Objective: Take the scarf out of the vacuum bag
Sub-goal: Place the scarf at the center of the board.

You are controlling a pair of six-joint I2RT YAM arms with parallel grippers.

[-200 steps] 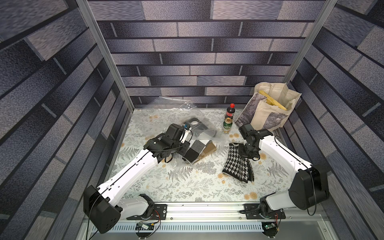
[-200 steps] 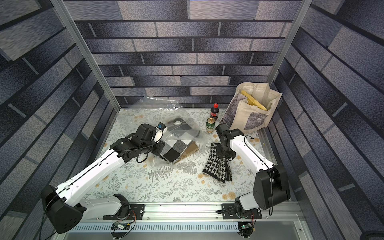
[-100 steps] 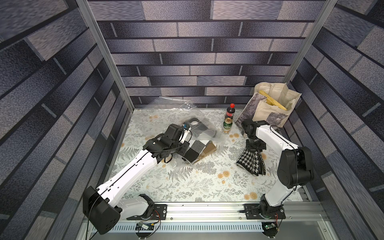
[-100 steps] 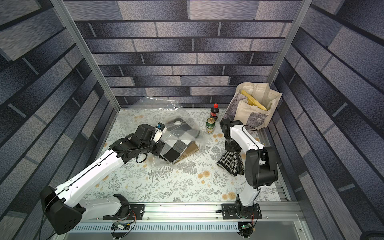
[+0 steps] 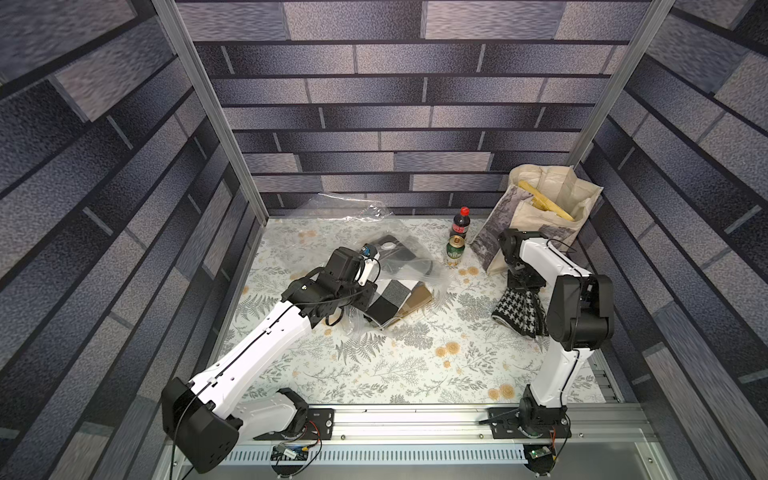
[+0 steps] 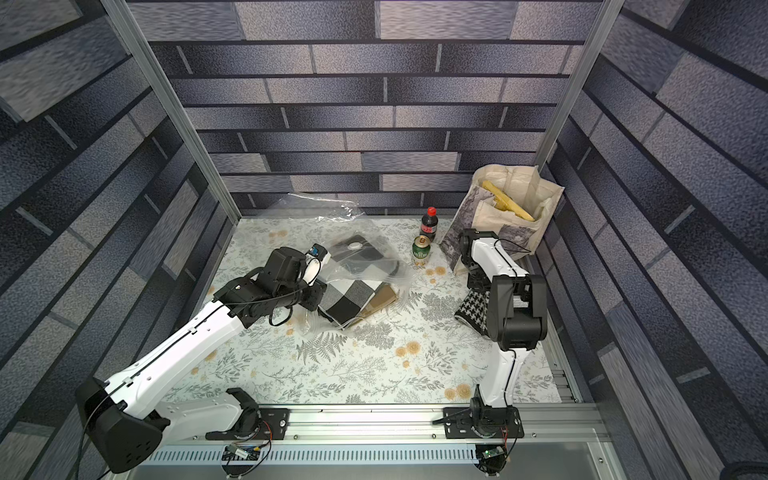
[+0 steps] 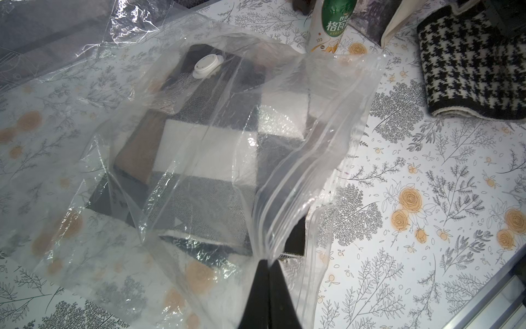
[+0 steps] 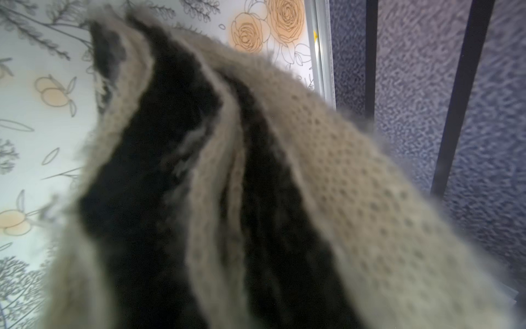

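- While the left claw pinches the vacuum bag at its zip edge, the bag lies on the tabletop.
- Bunched in the right claw, houndstooth scarf sits outside bag.
- Inside bag: checked scarf.

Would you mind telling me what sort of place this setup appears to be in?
Most likely a staged robot test cell, not a real room: brick-print panels stand between aluminium posts, and a left arm and a right arm sit on a metal rail edging a floral-covered table.
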